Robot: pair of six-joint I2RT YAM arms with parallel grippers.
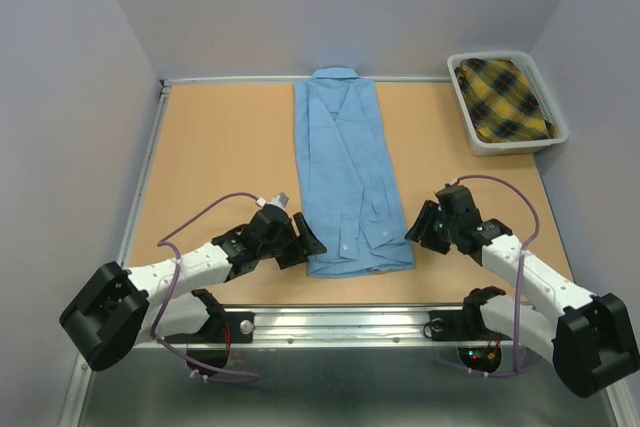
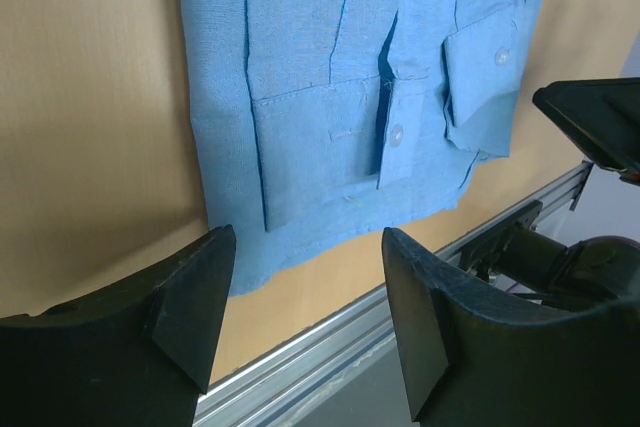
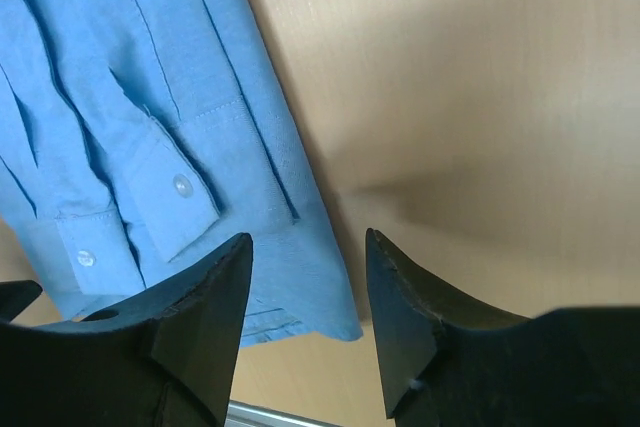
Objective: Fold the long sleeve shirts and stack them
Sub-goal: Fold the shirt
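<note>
Light blue long-sleeved cloth shirt (image 1: pixel 348 172), narrowed to a strip along the middle of the tan table (image 1: pixel 220 167), hem nearest; left gripper (image 1: pixel 308 241) and right gripper (image 1: pixel 418 229), both open and empty, should pinch the hem corners evenly.

No text, label, brand, number or sign can be read in any of the three views.
</note>
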